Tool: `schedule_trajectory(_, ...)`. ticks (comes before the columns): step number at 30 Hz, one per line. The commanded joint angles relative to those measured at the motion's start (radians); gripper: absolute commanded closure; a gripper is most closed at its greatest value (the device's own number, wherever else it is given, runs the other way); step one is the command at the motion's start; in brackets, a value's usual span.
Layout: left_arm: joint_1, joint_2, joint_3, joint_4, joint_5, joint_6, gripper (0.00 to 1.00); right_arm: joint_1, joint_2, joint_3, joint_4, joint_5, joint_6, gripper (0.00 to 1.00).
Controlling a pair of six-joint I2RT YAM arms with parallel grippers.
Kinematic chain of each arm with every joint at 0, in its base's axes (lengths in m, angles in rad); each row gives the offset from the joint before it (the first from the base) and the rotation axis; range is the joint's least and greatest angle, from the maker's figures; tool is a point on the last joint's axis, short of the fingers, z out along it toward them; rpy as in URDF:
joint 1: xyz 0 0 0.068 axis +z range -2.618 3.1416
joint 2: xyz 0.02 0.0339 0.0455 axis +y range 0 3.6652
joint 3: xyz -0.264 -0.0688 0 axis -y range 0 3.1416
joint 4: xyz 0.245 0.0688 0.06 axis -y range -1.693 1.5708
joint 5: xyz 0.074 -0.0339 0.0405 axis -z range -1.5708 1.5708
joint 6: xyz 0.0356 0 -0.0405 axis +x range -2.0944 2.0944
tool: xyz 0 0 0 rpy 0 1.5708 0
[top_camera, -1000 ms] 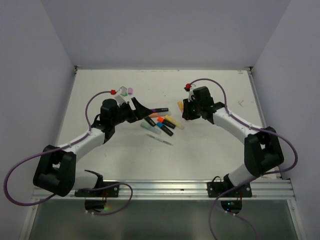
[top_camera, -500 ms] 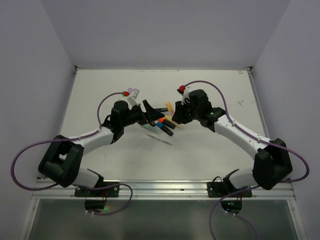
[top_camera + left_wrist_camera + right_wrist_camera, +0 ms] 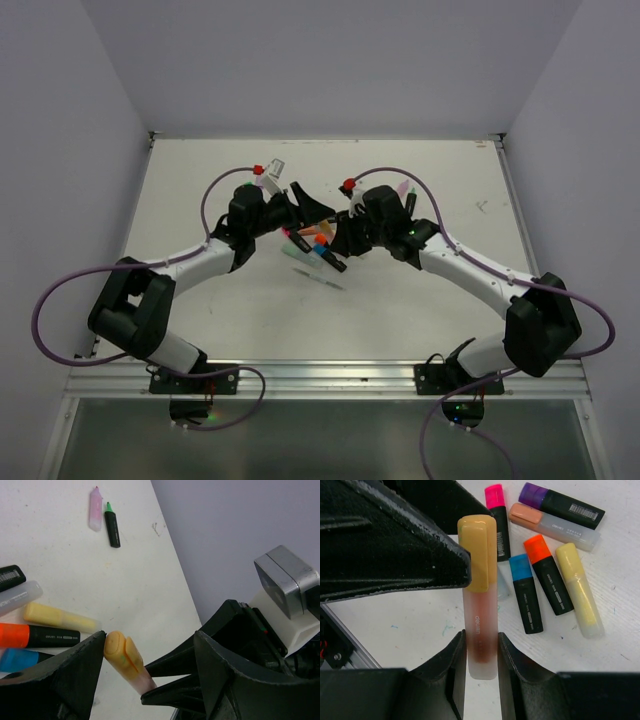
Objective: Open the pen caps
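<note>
Yellow cap (image 3: pixel 477 552) held aloft, off-centre within my left pincer (image 3: pixel 150 639), jaws spread. My right pincer (image 3: pixel 481 655) pinches the frosted barrel (image 3: pixel 481 625). Lopsided closing, I judge, could twist that barrel loose.

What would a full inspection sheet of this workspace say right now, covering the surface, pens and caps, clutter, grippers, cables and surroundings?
Surface: white table, a few small marks.
Job's things: yellow-orange cap still on the held highlighter; seven capped highlighters lie grouped on the table; two uncapped pens, pink and green, lie farther off.
Clutter: thin pale stick beside the group.
Grippers: right gripper shut on the highlighter's barrel; left gripper open, a finger on either side of the cap.
Cables: purple cables loop off both arms, clear of the pens.
Surroundings: plain walls; metal rail at the near edge.
</note>
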Motion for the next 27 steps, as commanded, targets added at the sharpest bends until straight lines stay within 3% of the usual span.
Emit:
schedule_trajectory(1,-0.007,0.006,0.047,0.039,-0.008,0.014,0.27,0.007,-0.006,0.039,0.042,-0.013,0.019,1.00)
schedule_trajectory(27,-0.023,0.013,0.014,0.075,0.015,-0.004,0.61,0.018,-0.022,0.062,0.080,0.004,0.075,1.00)
